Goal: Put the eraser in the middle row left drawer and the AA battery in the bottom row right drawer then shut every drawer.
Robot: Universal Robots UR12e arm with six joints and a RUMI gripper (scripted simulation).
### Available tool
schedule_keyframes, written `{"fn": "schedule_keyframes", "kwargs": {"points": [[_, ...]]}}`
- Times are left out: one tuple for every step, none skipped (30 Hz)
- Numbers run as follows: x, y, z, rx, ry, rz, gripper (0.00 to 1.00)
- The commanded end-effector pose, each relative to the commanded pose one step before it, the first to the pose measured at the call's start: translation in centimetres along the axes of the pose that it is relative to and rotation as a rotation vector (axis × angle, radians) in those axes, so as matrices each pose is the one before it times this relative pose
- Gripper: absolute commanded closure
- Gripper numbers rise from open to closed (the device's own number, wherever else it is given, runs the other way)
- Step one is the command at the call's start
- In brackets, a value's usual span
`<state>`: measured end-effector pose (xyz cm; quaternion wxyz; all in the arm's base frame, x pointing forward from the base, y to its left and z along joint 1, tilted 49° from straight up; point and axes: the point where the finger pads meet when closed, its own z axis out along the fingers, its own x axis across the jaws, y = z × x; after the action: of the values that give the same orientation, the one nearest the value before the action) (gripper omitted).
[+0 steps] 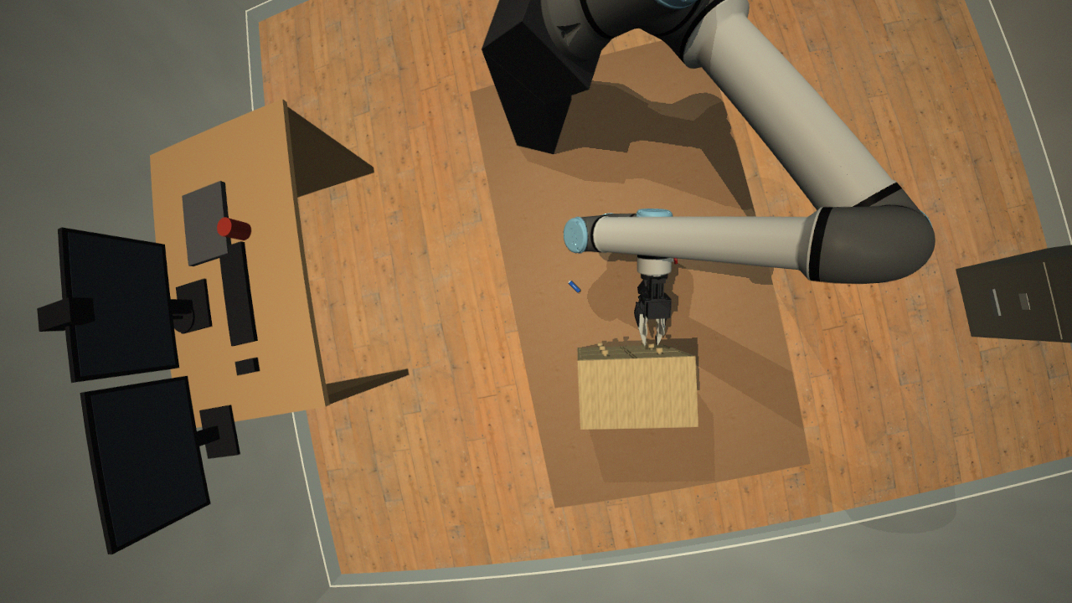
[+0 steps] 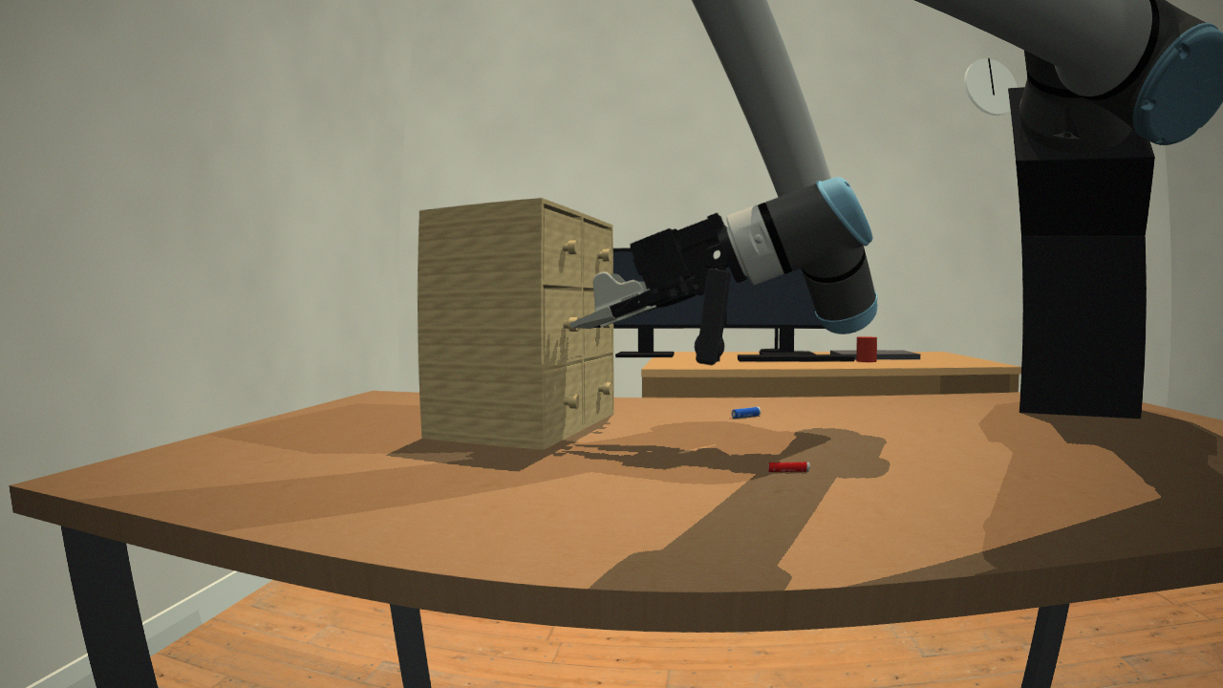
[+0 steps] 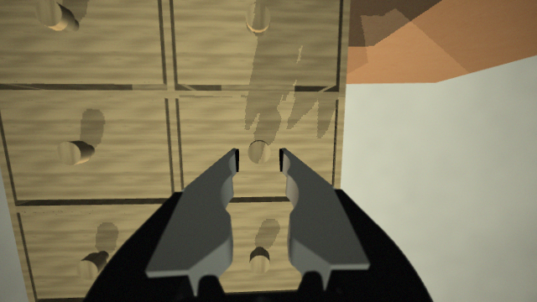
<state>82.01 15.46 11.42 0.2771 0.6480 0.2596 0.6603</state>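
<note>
From the top, the arm (image 1: 697,239) (image 2: 761,102) hides most of the red battery (image 1: 676,260) (image 2: 787,466). In the exterior view, it and the blue battery (image 1: 574,286) (image 2: 746,412) lie on the table (image 1: 517,224) (image 2: 479,530); labels are too small, I cannot tell which is AA. In the wrist view, the gripper (image 1: 651,346) (image 2: 570,326) (image 3: 258,150) has its fingers apart, around the middle-left knob (image 2: 572,321) (image 3: 259,152).

Chest (image 1: 636,394) (image 2: 481,325) (image 3: 210,126) on bench (image 1: 524,315) (image 2: 513,539) (image 3: 419,54). Before its drawers, apart on bench: right battery (image 1: 574,286) (image 2: 745,412), left battery (image 1: 675,260) (image 2: 787,466). Facing drawers, desk (image 1: 270,300) (image 2: 829,372) stands right, beyond bench.
</note>
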Motion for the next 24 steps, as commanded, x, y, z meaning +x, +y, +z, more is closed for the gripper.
{"fn": "schedule_keyframes", "kwargs": {"points": [[0.003,-0.424,-1.314,-0.00070,0.00005,0.00001,0.80],[0.000,-0.107,-0.293,0.00000,0.00000,0.00000,0.80],[0.000,-0.105,-0.289,0.00000,0.00000,0.00000,0.80],[0.000,-0.102,-0.281,0.00000,0.00000,0.00000,0.80],[0.000,0.000,0.000,0.00000,0.00000,0.00000,0.80],[0.000,0.000,0.000,0.00000,0.00000,0.00000,0.80],[0.000,-0.097,-0.267,0.00000,0.00000,0.00000,0.80],[0.000,-0.090,-0.248,0.00000,0.00000,0.00000,0.80],[0.000,-0.082,-0.226,0.00000,0.00000,0.00000,0.80],[0.000,-0.073,-0.200,0.00000,0.00000,0.00000,0.80],[0.000,-0.062,-0.171,0.00000,0.00000,0.00000,0.80],[0.000,-0.052,-0.141,0.00000,0.00000,0.00000,0.80],[0.000,-0.040,-0.110,0.00000,0.00000,0.00000,0.80],[0.000,-0.029,-0.080,0.00000,0.00000,0.00000,0.80],[0.000,-0.019,-0.052,0.00000,0.00000,0.00000,0.80],[0.000,-0.010,-0.029,0.00000,0.00000,0.00000,0.80],[0.000,-0.004,-0.011,0.00000,0.00000,0.00000,0.80],[0.000,-0.001,-0.002,0.00000,0.00000,0.00000,0.80],[0.000,0.000,-0.002,0.00000,0.00000,0.00000,0.80],[0.000,0.000,-0.012,0.00000,0.00000,0.00000,0.80],[0.000,0.001,-0.031,0.00000,0.00000,0.00000,0.80],[0.000,0.000,0.000,0.00000,0.00000,0.00000,0.80],[0.000,0.000,0.000,0.00000,0.00000,0.00000,0.80],[0.000,0.002,-0.056,0.00000,0.00000,0.00000,0.80]]}}
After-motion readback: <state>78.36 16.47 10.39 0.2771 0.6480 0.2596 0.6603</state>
